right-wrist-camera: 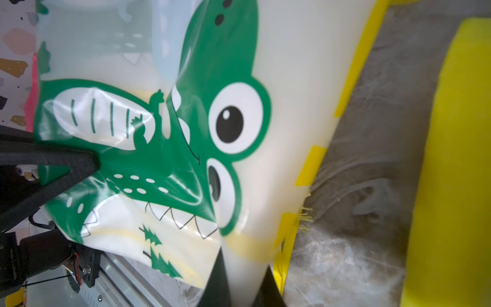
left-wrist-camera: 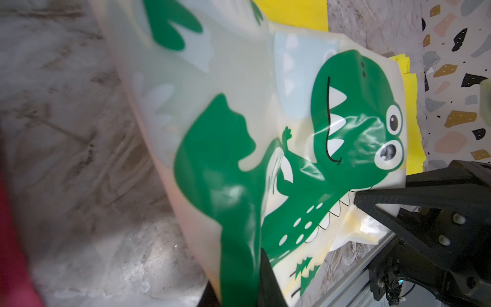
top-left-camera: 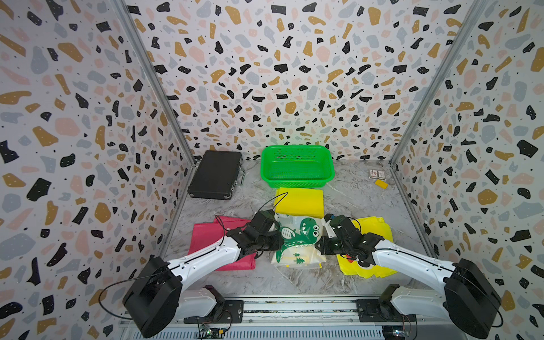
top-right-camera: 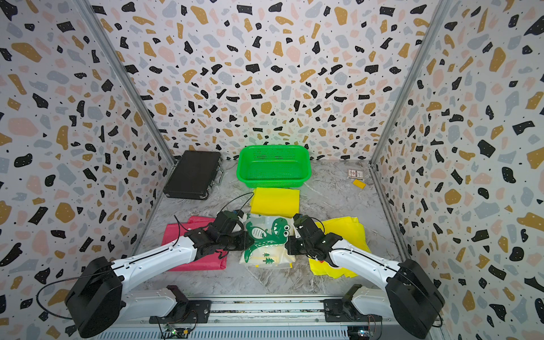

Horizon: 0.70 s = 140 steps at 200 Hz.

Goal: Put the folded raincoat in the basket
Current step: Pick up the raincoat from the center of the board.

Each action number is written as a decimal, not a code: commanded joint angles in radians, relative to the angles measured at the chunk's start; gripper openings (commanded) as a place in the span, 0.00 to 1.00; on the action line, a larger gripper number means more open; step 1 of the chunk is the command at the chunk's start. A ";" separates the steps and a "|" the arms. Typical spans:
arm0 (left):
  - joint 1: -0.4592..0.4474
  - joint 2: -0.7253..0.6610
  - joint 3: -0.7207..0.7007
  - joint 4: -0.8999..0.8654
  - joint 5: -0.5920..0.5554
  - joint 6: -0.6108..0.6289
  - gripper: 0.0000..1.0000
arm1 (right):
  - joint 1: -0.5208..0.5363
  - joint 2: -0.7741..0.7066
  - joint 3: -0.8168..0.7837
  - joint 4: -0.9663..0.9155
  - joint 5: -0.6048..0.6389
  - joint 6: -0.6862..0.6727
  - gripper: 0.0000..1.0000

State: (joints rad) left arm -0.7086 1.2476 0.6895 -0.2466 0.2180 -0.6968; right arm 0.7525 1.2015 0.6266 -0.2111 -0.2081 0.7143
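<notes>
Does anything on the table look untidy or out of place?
Yes. The yellow plastic raincoat under the right arm lies rumpled, its layers fanned out, unlike the neatly folded yellow raincoat before the green mesh basket.

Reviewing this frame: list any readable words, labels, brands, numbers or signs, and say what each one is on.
No text can be read.
Print on the small box at the table's far right corner: too small to read.
Print on the dinosaur raincoat: pictures only, no words.
</notes>
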 commanded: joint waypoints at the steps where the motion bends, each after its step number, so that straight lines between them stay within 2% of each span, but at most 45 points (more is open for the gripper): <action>1: -0.009 -0.049 0.056 -0.027 -0.015 -0.010 0.01 | 0.005 -0.058 0.061 -0.070 0.024 -0.033 0.00; 45: -0.013 -0.137 0.126 -0.067 -0.018 -0.049 0.00 | 0.005 -0.131 0.143 -0.192 0.046 -0.049 0.00; 71: -0.014 -0.148 0.214 -0.133 -0.032 -0.043 0.00 | 0.005 -0.159 0.218 -0.269 0.056 -0.061 0.00; 140: -0.013 0.004 0.498 -0.165 -0.044 0.004 0.01 | -0.024 -0.084 0.478 -0.405 0.067 -0.170 0.00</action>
State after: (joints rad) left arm -0.7162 1.1927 1.0771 -0.4892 0.1726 -0.7197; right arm 0.7410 1.0813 1.0061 -0.5636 -0.1116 0.6163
